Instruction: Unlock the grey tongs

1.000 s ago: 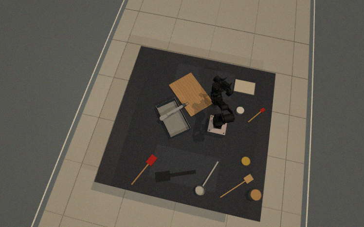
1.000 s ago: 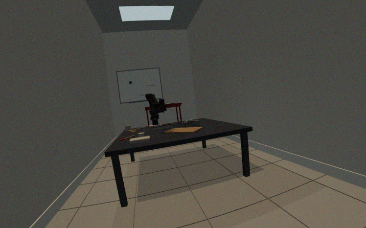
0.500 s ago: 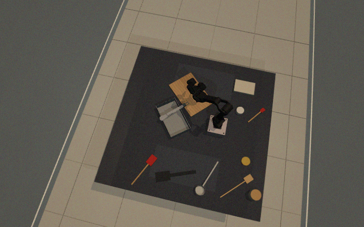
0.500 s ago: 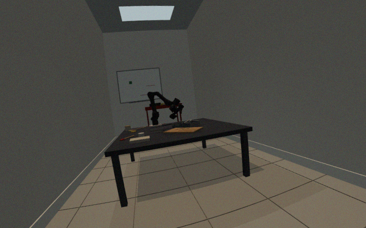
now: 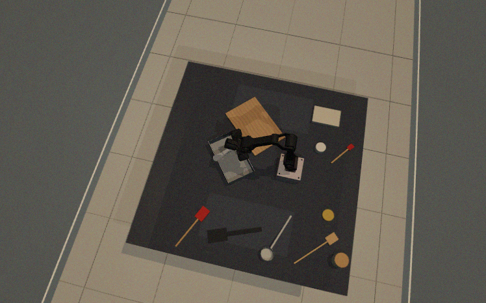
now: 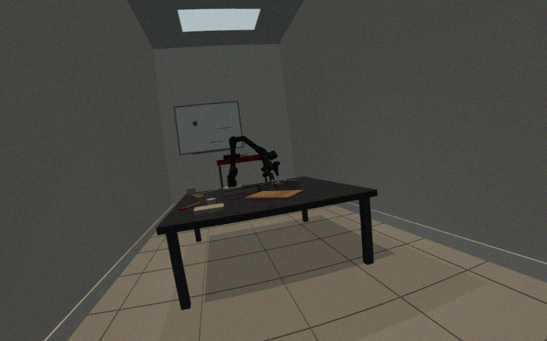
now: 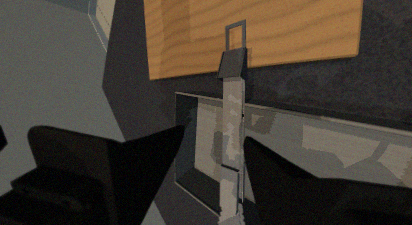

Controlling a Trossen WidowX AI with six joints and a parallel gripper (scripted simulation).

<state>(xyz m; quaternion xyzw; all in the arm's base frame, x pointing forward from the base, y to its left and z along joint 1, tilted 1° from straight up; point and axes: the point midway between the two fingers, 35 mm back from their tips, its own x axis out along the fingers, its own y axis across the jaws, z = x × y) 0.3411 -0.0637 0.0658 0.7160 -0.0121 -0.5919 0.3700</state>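
The grey tongs (image 5: 221, 154) (image 7: 232, 100) lie closed across the roasting tin (image 5: 233, 172) (image 7: 287, 150). In the wrist view a dark block and a thin rectangular loop at their far end reach over the edge of the wooden board (image 5: 254, 114) (image 6: 273, 194) (image 7: 305, 28). My gripper (image 5: 238, 144) (image 6: 273, 176) (image 7: 214, 135) is open and empty above the tin, fingers pointing down. In the wrist view the tongs run between the fingers, nearer the right one, with no grip on them. In the top view the arm hides part of the tongs.
A cream block (image 5: 326, 116) (image 6: 208, 208) and a white disc (image 5: 320, 147) lie beyond the arm's base (image 5: 297, 175). A red-headed tool (image 5: 202, 213), a black spatula (image 5: 217, 235) and a ladle (image 5: 266, 253) lie on the other side of the dark table (image 5: 162, 196).
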